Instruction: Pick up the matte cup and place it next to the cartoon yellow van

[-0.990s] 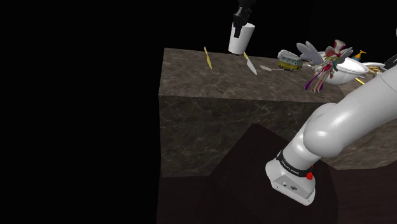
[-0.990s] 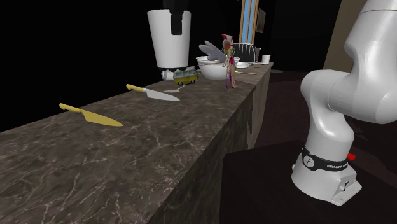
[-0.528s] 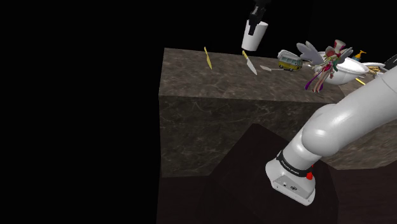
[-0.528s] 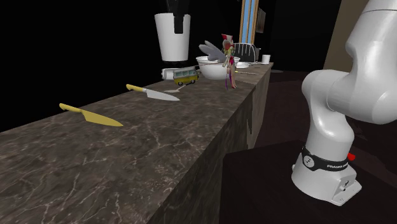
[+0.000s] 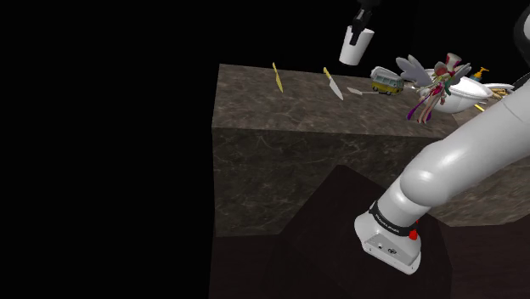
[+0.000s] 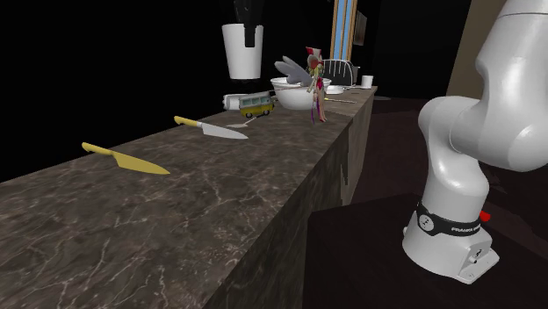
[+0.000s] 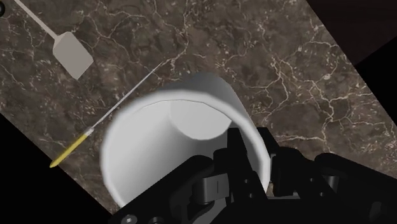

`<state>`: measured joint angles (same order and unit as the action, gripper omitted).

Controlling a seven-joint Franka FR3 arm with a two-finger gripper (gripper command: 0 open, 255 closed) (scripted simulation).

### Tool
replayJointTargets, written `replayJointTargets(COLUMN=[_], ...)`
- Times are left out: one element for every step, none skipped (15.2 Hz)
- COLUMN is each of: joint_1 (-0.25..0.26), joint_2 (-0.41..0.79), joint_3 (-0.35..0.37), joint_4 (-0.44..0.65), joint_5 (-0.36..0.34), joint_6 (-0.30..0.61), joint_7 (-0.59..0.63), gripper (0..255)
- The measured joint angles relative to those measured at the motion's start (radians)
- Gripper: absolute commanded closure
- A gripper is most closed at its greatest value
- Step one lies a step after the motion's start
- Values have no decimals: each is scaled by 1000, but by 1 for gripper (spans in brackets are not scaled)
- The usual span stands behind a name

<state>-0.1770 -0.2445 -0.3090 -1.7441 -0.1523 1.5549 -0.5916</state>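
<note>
White cup, plain and without gloss: item in transit, pinched by its wall at the rim in my black hand. Position: aloft, clear of the dark marbled surface, just short of the yellow van on its knife side. Change logged: over the last second I have carried the cup from above the silver-bladed knife toward the van. My reading: transport is nearly done; what remains is a short drift, a descent beside the van, and release. Hazard: winged figurine and white bowl crowd the van's far side.
</note>
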Motion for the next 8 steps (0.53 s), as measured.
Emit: replayJointTargets(joint_1=[-10,-21,-28,-37,-47,-56,-65,-78], joint_2=[14,21,31,44,64,86,109,132], joint_3=[-21,-41,-56,-73,-94,-112,-130,-151], joint_4=[6,8,22,43,61,88,111,137], joint_5=[1,0,2,5,11,18,27,36], joint_6=[11,19,18,13,17,14,14,12], joint_7=[-30,-59,-83,-110,-141,-171,-198,-231], gripper=[255,255,255,255,255,255,255,255])
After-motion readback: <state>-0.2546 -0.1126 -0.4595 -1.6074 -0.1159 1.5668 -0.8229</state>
